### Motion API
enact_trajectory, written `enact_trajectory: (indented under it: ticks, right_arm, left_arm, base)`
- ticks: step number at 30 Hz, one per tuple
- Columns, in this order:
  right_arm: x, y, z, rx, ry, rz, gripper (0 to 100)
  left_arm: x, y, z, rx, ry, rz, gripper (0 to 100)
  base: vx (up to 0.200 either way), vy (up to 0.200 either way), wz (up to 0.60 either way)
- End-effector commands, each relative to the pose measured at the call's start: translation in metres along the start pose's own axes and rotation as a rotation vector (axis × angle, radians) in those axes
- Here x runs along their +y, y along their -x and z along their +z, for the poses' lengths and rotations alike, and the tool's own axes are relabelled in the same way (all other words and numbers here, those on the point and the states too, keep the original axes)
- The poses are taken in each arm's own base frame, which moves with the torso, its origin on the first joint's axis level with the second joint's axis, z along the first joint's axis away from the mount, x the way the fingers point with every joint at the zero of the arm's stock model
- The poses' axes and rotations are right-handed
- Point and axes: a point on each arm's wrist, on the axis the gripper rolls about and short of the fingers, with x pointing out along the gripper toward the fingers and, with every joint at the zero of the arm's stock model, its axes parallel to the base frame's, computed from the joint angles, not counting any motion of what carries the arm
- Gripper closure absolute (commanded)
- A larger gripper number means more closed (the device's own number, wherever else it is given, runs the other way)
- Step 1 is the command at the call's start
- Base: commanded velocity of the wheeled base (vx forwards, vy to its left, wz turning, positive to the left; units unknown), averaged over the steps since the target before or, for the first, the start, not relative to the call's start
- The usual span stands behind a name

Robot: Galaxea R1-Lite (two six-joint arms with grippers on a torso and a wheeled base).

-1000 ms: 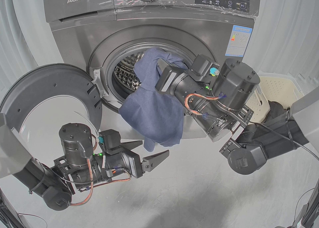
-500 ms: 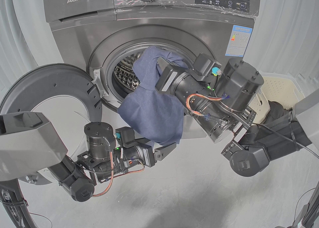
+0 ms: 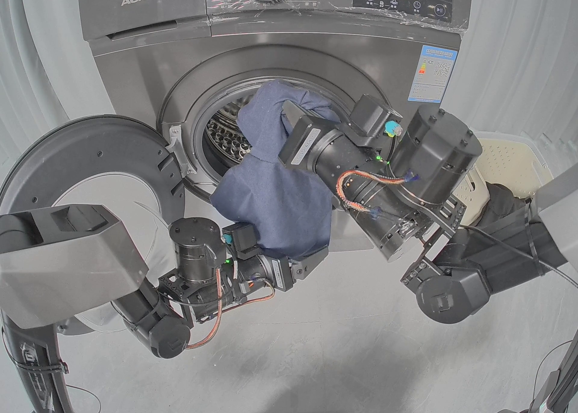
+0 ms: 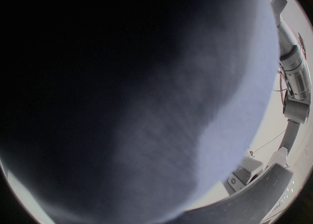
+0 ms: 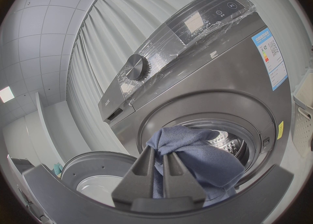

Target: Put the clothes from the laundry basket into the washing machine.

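Curtain (image 3: 518, 71) bkgd; R claw (image 5: 159, 153) raised at washer (image 3: 150, 71), pinching garment (image 3: 271, 203).

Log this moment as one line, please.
right gripper: shut on blue garment at drum mouth | left gripper: at garment's hanging hem | door: open

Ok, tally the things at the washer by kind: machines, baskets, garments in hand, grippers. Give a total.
Grey metal front-loading washing machine: 1
Cream perforated plastic laundry basket: 1
Navy blue fabric garment: 1
Black grippers: 2 (left gripper, right gripper)
Total: 5
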Motion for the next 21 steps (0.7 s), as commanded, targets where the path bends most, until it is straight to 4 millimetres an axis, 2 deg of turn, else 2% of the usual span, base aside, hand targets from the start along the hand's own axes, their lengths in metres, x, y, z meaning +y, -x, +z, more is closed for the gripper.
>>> enact_trajectory:
  ticks: [1, 6, 7, 15, 18, 21]
  right_arm:
    - [0.001, 0.001, -0.001, 0.000, -0.001, 0.002, 100]
    - [0.000, 0.002, -0.003, 0.009, 0.000, 0.001, 100]
    - [0.000, 0.002, -0.003, 0.009, 0.000, 0.000, 100]
    - [-0.002, 0.005, -0.007, 0.028, 0.007, -0.004, 100]
    - [-0.003, 0.006, -0.009, 0.029, 0.007, 0.000, 100]
    - [-0.005, 0.010, -0.013, 0.048, 0.015, -0.005, 100]
  left_arm:
    - [0.002, -0.007, -0.002, -0.018, -0.005, 0.002, 0]
    - [0.003, -0.009, -0.004, -0.035, -0.011, 0.016, 0]
    - [0.003, -0.009, -0.004, -0.038, -0.015, 0.014, 100]
    - [-0.001, -0.005, 0.003, -0.091, -0.045, 0.023, 100]
    - [-0.017, 0.011, 0.009, -0.107, -0.072, -0.008, 100]
    - [-0.037, 0.027, 0.006, -0.079, -0.107, -0.046, 100]
  base:
    - [0.000, 0.000, 0.00]
    - [0.000, 0.000, 0.00]
    - [0.000, 0.000, 0.00]
    - [0.000, 0.000, 0.00]
    - [0.000, 0.000, 0.00]
    - [0.000, 0.000, 0.00]
